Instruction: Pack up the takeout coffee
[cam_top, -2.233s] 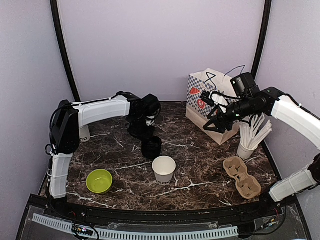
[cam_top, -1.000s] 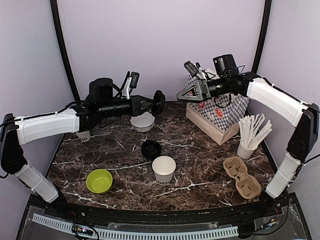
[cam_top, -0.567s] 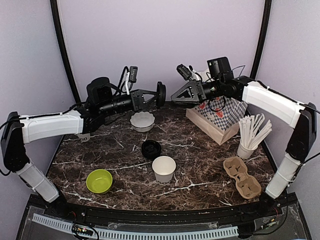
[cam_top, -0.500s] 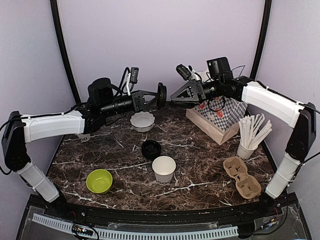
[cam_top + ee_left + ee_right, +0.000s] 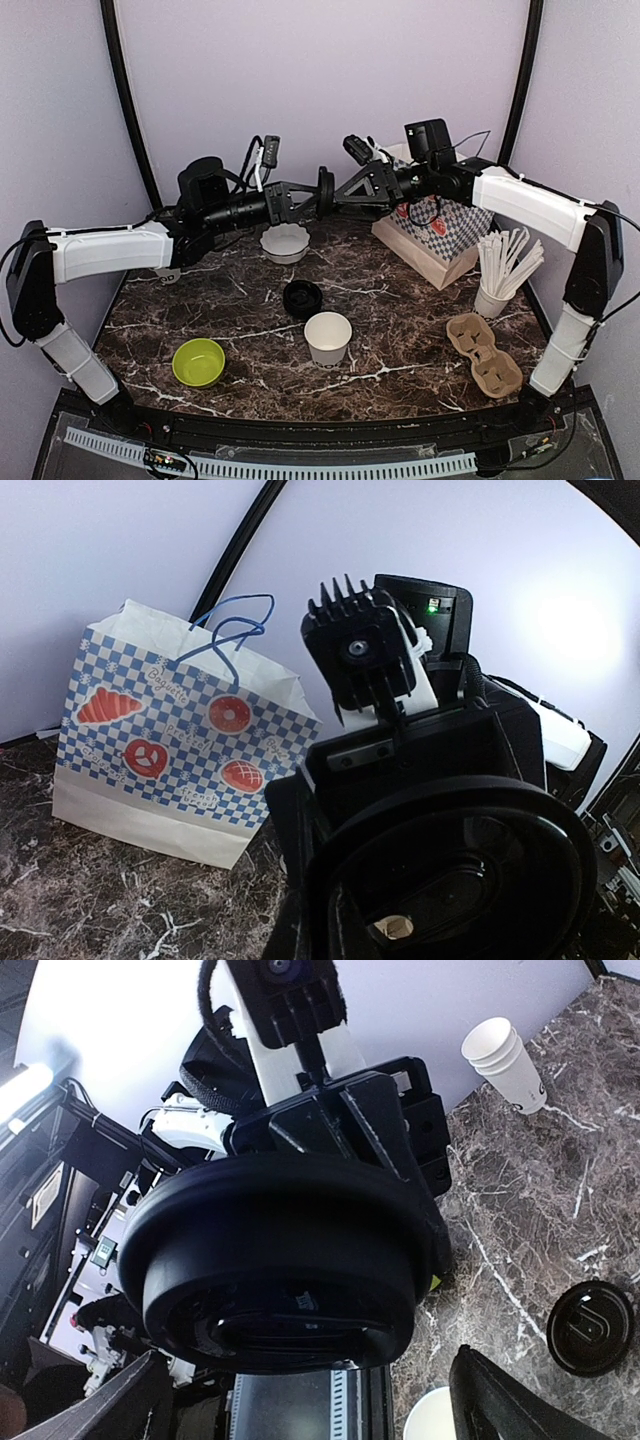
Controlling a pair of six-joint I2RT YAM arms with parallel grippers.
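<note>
Top view, both arms raised above the 12 o'clock edge of the counter.

Left hand: fingers drawn almost fully together, clamped on a black lid. The lid is held on edge, high above the counter, with its flat face turned toward the right arm.

Right hand: fingers spread wide, nothing gripped. It is pointed at the held lid from the 3 o'clock side and is just beside it. Whether contact is made cannot be told. In the right wrist view the lid fills the middle of the frame, with the two open fingers at the lower corners.

Task items on the counter:
- Second black lid: lying flat near the counter centre.
- White paper cup: upright, uncovered, just toward 5 o'clock of that lid and apart from it.
- Stacked cups: white, with black lettering, seen in the right wrist view near the back wall. In the top view they are mostly hidden behind the left arm at about 9 o'clock.

Other items noted:
- White scalloped bowl at 11 o'clock, below the left forearm.
- Green bowl at 7 o'clock.
- Blue-checked paper bag standing at 2 o'clock.
- Cup of white straws at 3 o'clock.
- Cardboard cup carrier at 4 o'clock, lying flat.
</note>
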